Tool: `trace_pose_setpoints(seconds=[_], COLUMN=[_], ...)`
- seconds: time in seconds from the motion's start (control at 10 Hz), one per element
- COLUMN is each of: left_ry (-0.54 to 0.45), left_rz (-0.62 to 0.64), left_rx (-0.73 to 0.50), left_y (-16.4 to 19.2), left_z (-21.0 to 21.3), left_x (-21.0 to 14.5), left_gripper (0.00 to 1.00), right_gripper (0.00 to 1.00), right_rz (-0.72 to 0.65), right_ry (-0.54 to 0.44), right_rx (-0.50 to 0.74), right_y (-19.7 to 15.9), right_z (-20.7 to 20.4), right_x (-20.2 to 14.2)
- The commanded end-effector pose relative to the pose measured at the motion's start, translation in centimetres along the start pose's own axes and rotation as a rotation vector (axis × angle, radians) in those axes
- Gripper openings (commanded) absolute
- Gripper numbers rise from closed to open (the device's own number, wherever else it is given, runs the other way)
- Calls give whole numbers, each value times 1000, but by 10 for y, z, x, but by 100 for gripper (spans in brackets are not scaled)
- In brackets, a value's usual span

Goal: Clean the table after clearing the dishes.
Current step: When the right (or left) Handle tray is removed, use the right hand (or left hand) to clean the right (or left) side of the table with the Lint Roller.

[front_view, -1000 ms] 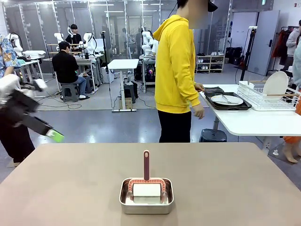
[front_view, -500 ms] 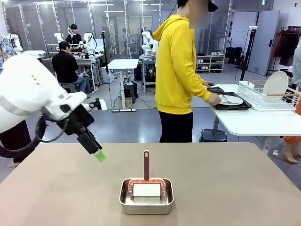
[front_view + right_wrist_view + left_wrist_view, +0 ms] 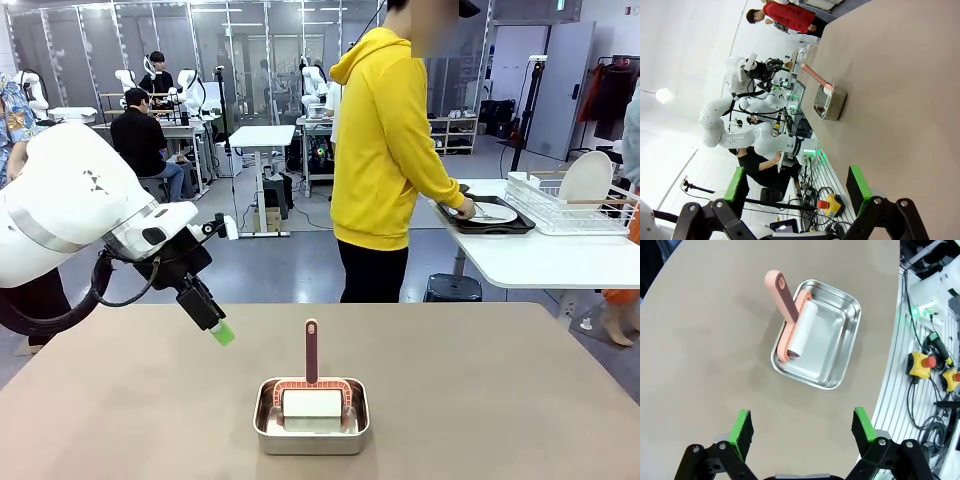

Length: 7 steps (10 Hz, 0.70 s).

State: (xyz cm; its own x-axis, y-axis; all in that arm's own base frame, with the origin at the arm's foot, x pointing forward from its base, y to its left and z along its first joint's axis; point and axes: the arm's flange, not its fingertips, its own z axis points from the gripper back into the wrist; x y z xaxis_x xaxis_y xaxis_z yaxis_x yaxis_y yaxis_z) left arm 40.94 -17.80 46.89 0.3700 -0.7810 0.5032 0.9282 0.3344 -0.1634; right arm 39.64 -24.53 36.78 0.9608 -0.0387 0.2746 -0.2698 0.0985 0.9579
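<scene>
The tan table [image 3: 500, 400] carries a small steel pan [image 3: 311, 428] with a pink-handled lint roller [image 3: 311, 360] standing in it. My left gripper [image 3: 216, 325] hangs open above the table's left half, to the left of the pan. In the left wrist view the roller [image 3: 799, 330] and pan [image 3: 835, 350] lie ahead of the empty open left gripper [image 3: 802, 422]. The right gripper [image 3: 797, 182] is open and empty, far from the pan [image 3: 830, 104]. One of the dishes [image 3: 483, 212], a white plate on a dark tray, rests on the white side table.
A person in a yellow hoodie [image 3: 390, 150] stands past the far edge with a hand at the tray. The white side table [image 3: 540, 262] also holds a wire rack [image 3: 570, 205] with a plate. A stool [image 3: 452, 288] stands beneath it.
My left arm has swung in from the far left to above the table, nearer the pan. The person has turned and reached a hand to the tray on the side table.
</scene>
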Motion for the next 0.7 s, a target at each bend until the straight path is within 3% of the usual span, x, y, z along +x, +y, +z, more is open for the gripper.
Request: trace_pose_setpoints(seconds=[0.0, 0.3, 0.6], left_ry=[18, 1, 144], left_rz=[3, -3, -216], left_rx=[-3, -4, 21], left_y=[-2, -1, 3], left_z=[0, -1, -7], left_x=[-1, 0, 66], left_gripper=[100, 100, 100], right_gripper=[100, 100, 100], right_rz=[5, 5, 5], right_ry=[1, 1, 1], right_rx=[-1, -1, -1], right_y=[5, 5, 5], right_z=[-2, -2, -2], right_x=[-3, -3, -3])
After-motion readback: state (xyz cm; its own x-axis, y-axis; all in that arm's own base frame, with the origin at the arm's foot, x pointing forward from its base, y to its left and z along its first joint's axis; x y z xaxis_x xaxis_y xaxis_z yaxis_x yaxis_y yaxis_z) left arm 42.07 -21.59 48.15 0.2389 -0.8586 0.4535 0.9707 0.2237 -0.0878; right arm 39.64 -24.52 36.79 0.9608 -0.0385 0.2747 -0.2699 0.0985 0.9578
